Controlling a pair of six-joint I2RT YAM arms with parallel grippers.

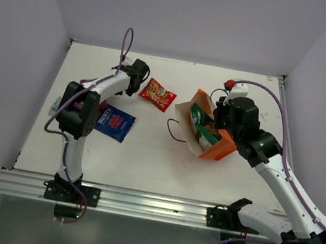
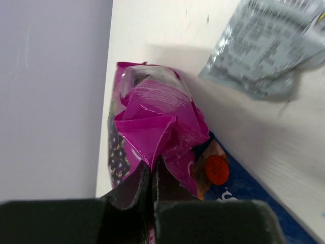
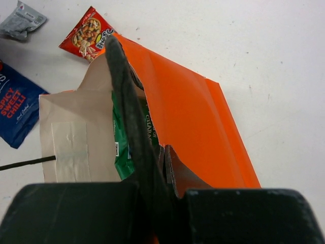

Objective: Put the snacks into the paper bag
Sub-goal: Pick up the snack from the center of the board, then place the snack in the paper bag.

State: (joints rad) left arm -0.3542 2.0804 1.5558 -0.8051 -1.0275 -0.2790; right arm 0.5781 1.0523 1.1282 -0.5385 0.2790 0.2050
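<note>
Left gripper [image 2: 152,178] fingers pinch the magenta packet [image 2: 152,119] by its near edge; right gripper [image 3: 152,170] fingers clamp one wall of the orange paper bag [image 3: 198,117].

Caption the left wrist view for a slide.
Left fingers shut on the magenta packet; blue packet and silver packet nearby.
</note>
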